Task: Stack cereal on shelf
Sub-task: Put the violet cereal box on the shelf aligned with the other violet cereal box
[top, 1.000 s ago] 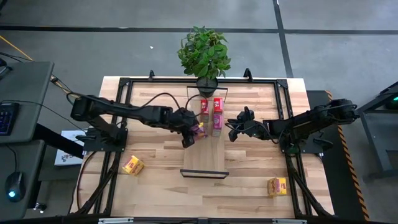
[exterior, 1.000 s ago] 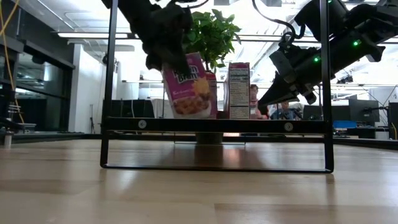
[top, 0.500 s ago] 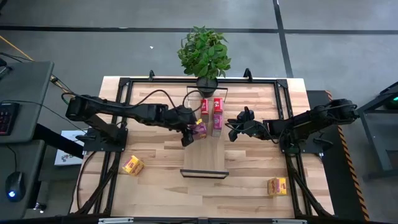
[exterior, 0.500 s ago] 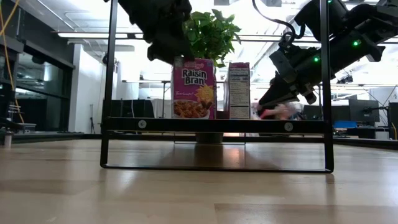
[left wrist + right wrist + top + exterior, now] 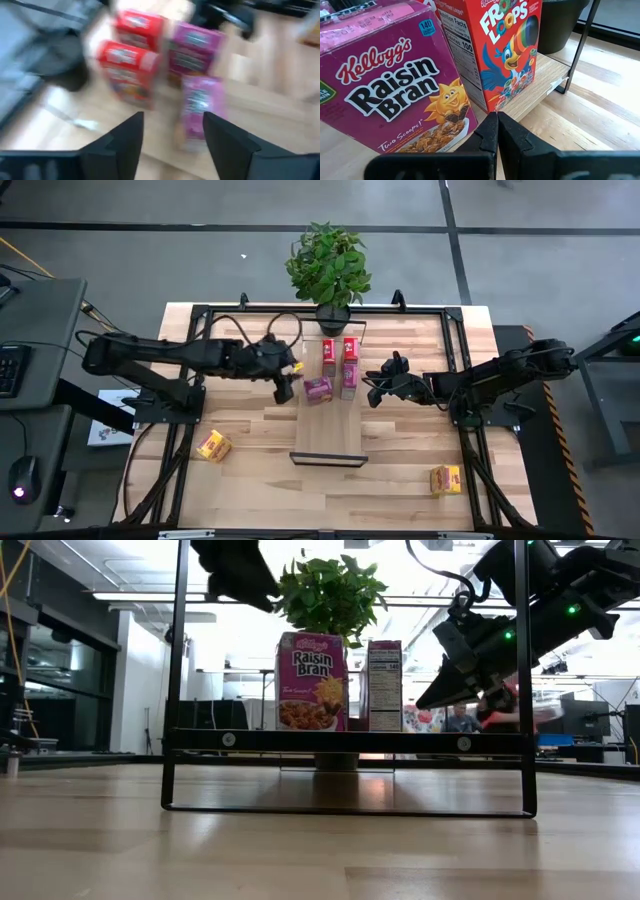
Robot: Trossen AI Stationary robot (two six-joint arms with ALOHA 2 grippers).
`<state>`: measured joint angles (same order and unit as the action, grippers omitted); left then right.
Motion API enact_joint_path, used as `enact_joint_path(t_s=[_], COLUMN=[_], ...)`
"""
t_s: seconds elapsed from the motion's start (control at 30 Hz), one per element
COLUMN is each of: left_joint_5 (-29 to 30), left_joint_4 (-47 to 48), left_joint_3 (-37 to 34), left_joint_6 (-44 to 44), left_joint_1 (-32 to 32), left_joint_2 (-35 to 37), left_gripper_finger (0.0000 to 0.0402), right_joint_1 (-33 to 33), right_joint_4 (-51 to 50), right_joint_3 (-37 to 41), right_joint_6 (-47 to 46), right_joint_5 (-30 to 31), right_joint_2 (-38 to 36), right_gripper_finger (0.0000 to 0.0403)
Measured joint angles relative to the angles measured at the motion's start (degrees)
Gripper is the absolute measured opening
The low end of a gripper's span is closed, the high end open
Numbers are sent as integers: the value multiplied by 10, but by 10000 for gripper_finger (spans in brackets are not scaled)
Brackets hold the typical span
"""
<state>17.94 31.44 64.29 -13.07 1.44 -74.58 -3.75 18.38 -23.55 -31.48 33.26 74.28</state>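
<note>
2 red boxes (image 5: 329, 350), 2 pink boxes (image 5: 318, 389), 2 yellow boxes (image 5: 213, 445), 1 shelf (image 5: 328, 442), 1 plant (image 5: 328, 262)

"Kellogg's Raisin Bran" and "Two Scoops!" are printed on the magenta cereal box (image 5: 395, 95); "Froot Loops" and a nutrition panel reading "100" are seen on the red cereal box (image 5: 495, 50). "Raisin Bran" is also read on the shelved magenta box (image 5: 312, 680).

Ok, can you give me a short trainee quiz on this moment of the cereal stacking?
1. How many boxes stand on the shelf?
2. True or false: the left gripper holds a box.
3. Which boxes lie off the shelf? A red, B pink, C yellow.
Key: 1 four, two red boxes and two pink boxes; 2 false, it is open and empty; 3 C, both yellow boxes lie on the table.
</note>
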Motion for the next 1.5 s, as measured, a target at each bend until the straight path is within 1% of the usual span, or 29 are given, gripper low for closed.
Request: enact_joint_path(t_s=[0.07, 0.13, 0.2, 0.23, 0.27, 0.37, 0.47, 0.57, 0.63, 0.73, 0.9, 1.03, 1.33, 1.5], left_joint_5=[49, 62, 67, 72, 79, 81, 53, 26, 16, 3, 2, 5, 8, 39], left_joint_4=[-16, -55, -104, -134, -169, -276, -399, -493, -535, -563, -619, -642, -644, -653], left_joint_3=[-31, -77, -132, -163, -193, -271, -329, -363, -372, -373, -373, -373, -373, -373], left_joint_6=[2, 1, -11, -20, -31, -56, -63, -65, -80, -94, -121, -151, -226, -238], left_joint_1=[7, 9, 9, 8, 6, -8, -23, -35, -38, -33, -13, 1, 44, 67], left_joint_2=[15, 30, 46, 53, 58, 68, 61, 42, 25, -5, -70, -106, -118, -118], left_gripper_finger=[154, 105, 45, 23, 13, 12, 2, 2, 1, 1, 0, 0, 0, 0], right_joint_1=[0, 0, 0, 0, 0, 0, 0, 0, 0, 0, 0, 0, 0, 0], right_joint_4=[0, -1, -1, -1, -1, -1, -1, -1, -1, -1, -1, -2, -2, -2], right_joint_3=[0, 0, 0, 0, 0, 0, 0, 0, 0, 0, 0, 0, 0, 0], right_joint_6=[-1, -7, -11, -11, -11, -10, -10, -6, -6, -6, -5, -4, -4, -4], right_joint_5=[0, 0, 0, 0, 0, 0, 0, 0, 0, 0, 2, 1, 6, 9], right_joint_2=[0, 0, 0, 0, 0, 0, 0, 0, 0, 0, 0, 0, 0, 0], right_gripper_finger=[0, 0, 0, 0, 0, 0, 0, 0, 0, 0, 0, 0, 0, 0])
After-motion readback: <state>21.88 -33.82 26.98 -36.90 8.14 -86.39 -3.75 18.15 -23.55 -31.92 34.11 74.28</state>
